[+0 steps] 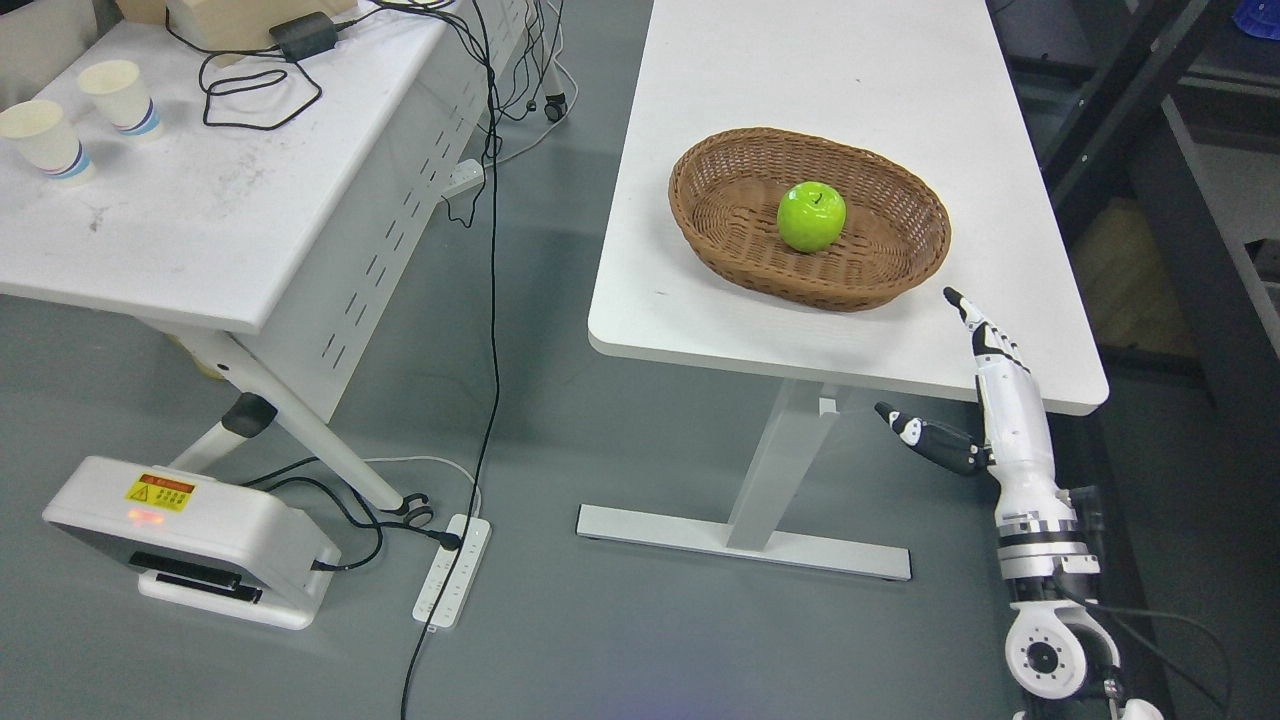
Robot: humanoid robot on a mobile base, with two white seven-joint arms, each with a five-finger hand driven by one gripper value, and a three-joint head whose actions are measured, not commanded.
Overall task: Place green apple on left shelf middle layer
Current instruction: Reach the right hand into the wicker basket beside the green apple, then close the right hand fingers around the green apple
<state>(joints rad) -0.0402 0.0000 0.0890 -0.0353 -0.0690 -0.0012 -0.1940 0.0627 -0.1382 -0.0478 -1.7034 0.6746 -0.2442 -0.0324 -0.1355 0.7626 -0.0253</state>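
A green apple point(811, 216) lies in the middle of a brown wicker basket point(720, 170) on the white table point(800, 60). My right hand point(925, 370) rises from the lower right, at the table's near right corner, below and right of the basket. Its fingers point(985, 335) are stretched straight out and the thumb points left; it holds nothing. A dark shelf shows in the head view. The left arm is out of view.
A second white desk point(200, 230) stands at the left with two paper cups point(50, 140), a power adapter and black cables. On the grey floor lie a white device point(190, 540) and a power strip point(452, 570). A dark frame point(1190, 200) runs along the right.
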